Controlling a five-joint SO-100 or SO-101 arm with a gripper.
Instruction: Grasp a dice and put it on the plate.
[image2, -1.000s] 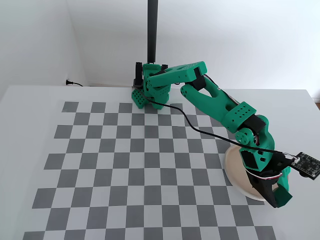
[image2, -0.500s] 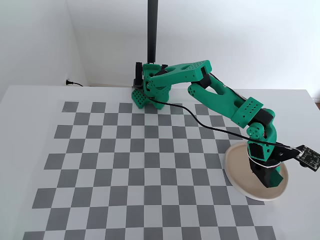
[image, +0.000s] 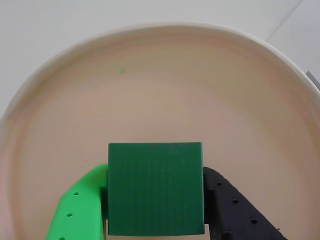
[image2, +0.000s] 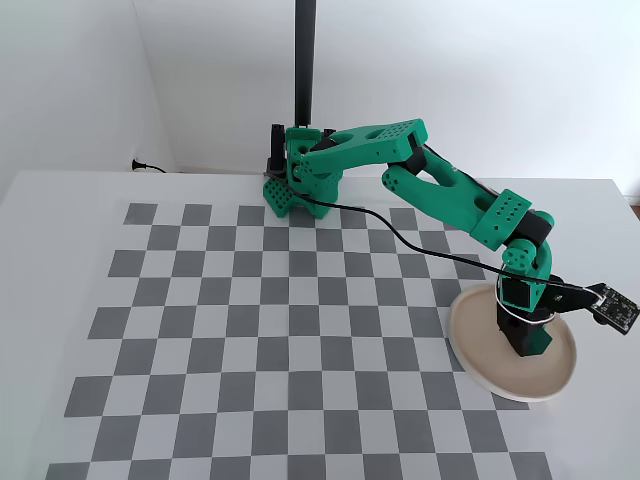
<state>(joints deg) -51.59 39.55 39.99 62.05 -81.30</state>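
In the wrist view the dark green dice (image: 156, 189) sits between the bright green finger (image: 82, 207) on the left and the black finger (image: 235, 210) on the right, both pressed against its sides. My gripper (image: 156, 200) is shut on the dice over the pale beige-pink plate (image: 160, 75), which fills that view. In the fixed view the gripper (image2: 527, 343) points down onto the plate (image2: 475, 345) at the right edge of the checkerboard. The dice is partly hidden by the gripper there. I cannot tell whether the dice touches the plate.
The green arm (image2: 440, 190) reaches from its base (image2: 290, 185) at the back of the checkerboard mat (image2: 250, 330). A black cable (image2: 400, 240) hangs along the arm. A black pole (image2: 304, 60) stands behind the base. A white wall lies behind.
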